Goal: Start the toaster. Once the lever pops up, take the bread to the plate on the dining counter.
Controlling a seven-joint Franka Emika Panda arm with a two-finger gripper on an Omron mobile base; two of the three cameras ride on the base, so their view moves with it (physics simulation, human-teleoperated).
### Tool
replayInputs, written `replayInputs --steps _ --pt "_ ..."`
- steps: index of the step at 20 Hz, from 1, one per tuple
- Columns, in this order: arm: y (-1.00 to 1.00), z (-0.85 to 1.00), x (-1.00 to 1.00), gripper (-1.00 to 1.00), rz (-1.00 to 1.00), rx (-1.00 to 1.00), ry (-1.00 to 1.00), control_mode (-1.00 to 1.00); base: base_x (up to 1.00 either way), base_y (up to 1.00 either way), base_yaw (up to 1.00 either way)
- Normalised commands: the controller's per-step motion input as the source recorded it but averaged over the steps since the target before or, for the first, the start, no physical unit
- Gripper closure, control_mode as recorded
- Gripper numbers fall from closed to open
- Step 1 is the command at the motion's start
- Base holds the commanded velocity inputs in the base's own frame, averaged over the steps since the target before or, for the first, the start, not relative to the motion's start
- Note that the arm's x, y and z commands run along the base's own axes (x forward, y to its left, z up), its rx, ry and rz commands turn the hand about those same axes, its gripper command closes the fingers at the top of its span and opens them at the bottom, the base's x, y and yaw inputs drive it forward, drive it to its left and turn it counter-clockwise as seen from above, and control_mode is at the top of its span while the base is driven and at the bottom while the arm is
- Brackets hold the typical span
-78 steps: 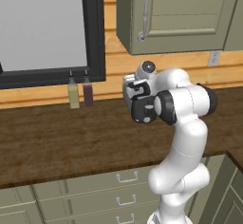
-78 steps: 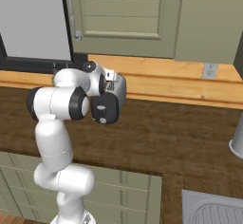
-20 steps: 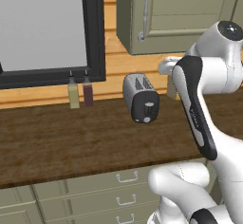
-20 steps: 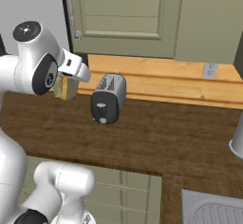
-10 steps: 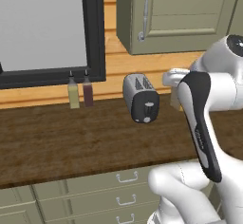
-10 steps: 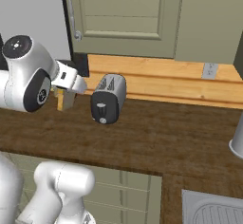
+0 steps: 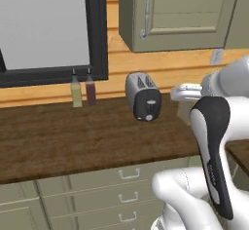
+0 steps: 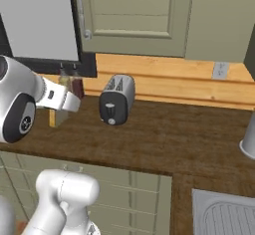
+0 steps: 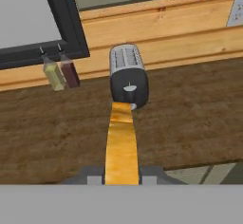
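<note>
The silver-grey toaster (image 7: 143, 96) (image 8: 117, 98) (image 9: 127, 74) stands at the back of the dark wood worktop, its black end panel facing me. On that panel the small lever (image 9: 129, 88) sits above the round knob (image 9: 134, 107). My gripper (image 9: 122, 178) is pulled back from the toaster, over the worktop's front part, and is shut on the bread (image 9: 121, 142), a tan slice seen at a slant between the fingers. The bread (image 8: 52, 117) hangs below my hand in the right base view. The plate and the dining counter are out of view.
Two small bottles (image 9: 61, 73) stand left of the toaster under a dark window frame (image 7: 97, 34). Olive wall cabinets (image 8: 134, 10) hang above. A wall outlet (image 8: 219, 70), a grey vessel (image 8: 248, 140) and a sink (image 8: 224, 214) lie to the right.
A few seconds ago my gripper was at the toaster. Since then the arm has swung up and away from it, and over the last second the hand has come lower, holding the bread.
</note>
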Motion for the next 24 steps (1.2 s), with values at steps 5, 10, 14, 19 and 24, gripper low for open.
replayInputs --steps 5,10,14,19,24 --pt "0.0 0.0 0.0 1.0 0.0 0.0 0.0 1.0 -0.19 0.62 0.39" --pt "0.0 0.0 0.0 1.0 0.0 0.0 0.0 1.0 0.0 0.69 0.73" --pt "0.0 0.0 0.0 1.0 0.0 0.0 0.0 1.0 0.0 0.57 0.87" --pt "0.0 0.0 0.0 1.0 0.0 0.0 0.0 1.0 -0.05 0.58 0.88" --pt "0.0 0.0 0.0 1.0 0.0 0.0 0.0 1.0 -0.08 0.65 0.83"
